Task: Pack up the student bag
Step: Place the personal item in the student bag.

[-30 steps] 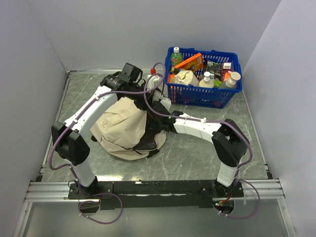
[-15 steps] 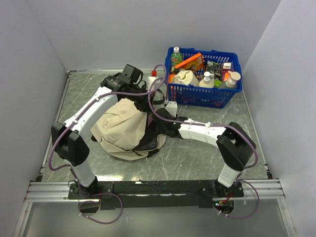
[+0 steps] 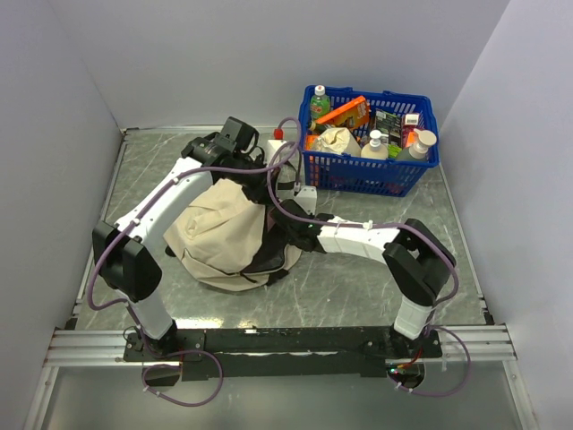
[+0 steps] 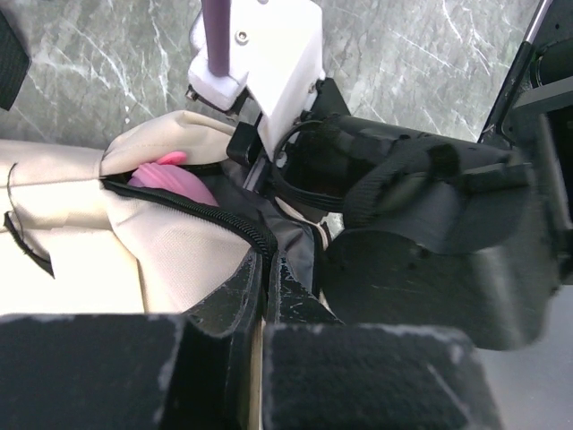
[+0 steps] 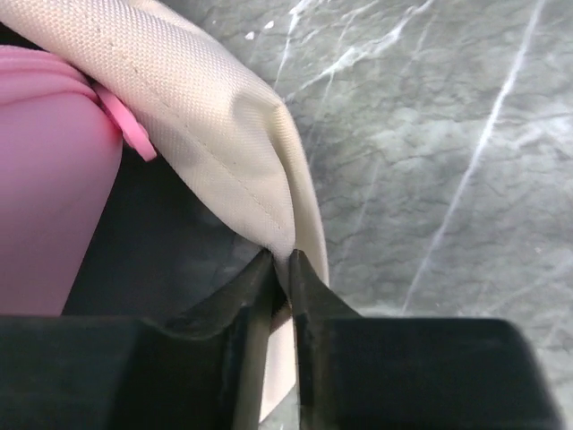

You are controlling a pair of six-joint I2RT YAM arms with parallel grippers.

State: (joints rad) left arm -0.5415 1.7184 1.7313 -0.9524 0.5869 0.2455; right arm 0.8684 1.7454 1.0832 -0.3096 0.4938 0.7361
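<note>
Wrist views: left jaws, right jaws pinch soft beige fabric backpack [image 5: 206, 116], pink pouch [image 5: 45, 197] inside. Right arm [image 3: 358, 237] came closer.

The left arm [image 3: 170, 193] and right arm [image 3: 354, 237] have white shells between bulky black joints. Purple cables [image 4: 214, 27] loop along them down to a black base rail [image 3: 286, 341]. The left tool [image 4: 266, 269] and right tool [image 5: 279, 264] are matte black and scuffed. A white housing [image 4: 277, 63] at the top centre of the left wrist view carries a silver screw [image 4: 240, 37].

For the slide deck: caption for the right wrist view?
Right gripper, jaws pinching the student bag rim; pink item inside, marble table beyond.
</note>
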